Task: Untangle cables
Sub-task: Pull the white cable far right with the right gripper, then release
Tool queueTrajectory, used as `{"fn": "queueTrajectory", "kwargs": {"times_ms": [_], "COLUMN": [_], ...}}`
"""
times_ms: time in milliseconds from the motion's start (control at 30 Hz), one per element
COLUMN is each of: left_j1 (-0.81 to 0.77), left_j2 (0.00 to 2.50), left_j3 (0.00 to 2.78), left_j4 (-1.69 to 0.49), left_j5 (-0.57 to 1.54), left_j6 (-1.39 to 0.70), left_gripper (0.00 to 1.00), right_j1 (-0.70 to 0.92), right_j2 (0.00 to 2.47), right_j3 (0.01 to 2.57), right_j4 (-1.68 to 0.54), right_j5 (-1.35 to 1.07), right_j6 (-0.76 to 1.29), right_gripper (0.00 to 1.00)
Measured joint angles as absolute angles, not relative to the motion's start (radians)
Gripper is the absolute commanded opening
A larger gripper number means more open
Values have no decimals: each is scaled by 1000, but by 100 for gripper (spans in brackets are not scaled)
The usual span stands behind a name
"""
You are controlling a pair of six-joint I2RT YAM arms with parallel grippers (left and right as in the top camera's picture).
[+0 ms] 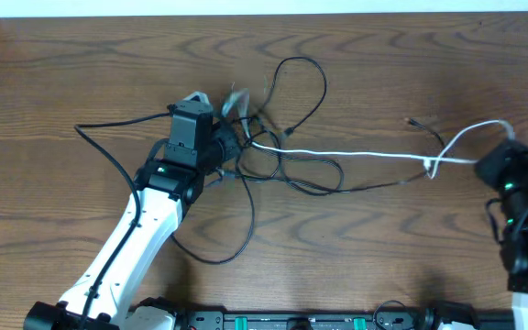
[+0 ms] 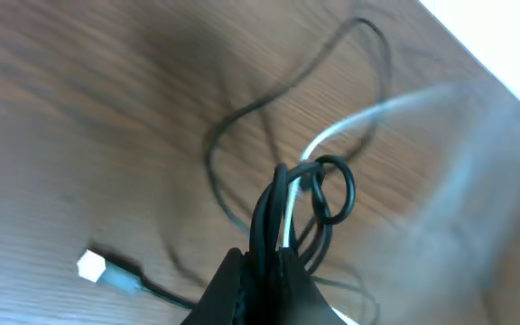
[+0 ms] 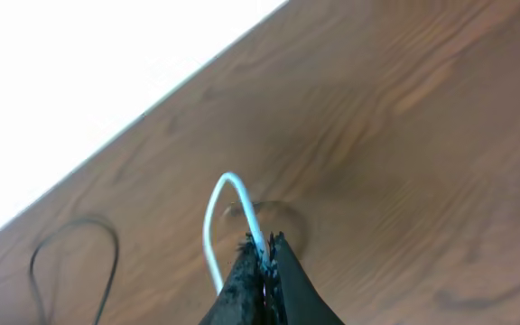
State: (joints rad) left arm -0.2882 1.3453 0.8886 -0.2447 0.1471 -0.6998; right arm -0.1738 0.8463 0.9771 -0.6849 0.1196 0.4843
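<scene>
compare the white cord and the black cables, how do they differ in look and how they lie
Colour: the white cord is pale, the black cables dark.
Pose: the white cord runs nearly straight; the black cables curl in loops.
Grip: the right gripper pinches the white cord; the left gripper pinches a bunch of black cables.
Both are thin and meet in the tangle at the left gripper.

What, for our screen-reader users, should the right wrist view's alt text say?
The right gripper, shut, pinches a thin white cord that arches up from between its jaws over a wooden table. A black cable loop lies at lower left.
</scene>
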Motion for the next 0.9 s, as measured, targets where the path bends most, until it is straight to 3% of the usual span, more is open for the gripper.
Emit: {"fn": "queueTrajectory", "kwargs": {"times_ms": [567,900], "left_j1": [-290,-289], "left_j2": [1345,1345], "left_j3": [889,889], "left_j4": [-299,-342], "left_j5": [-72,-226], "left_j6": [-679,-675], "left_gripper": [8,8], "right_j1": [-443,-558], "right_j2": [1111,1259], "right_j3": [1279,1328], "right_j4": [-414,-3], "right_j5": [178,244], "right_j6": [319,104], "right_gripper": [1,1]}}
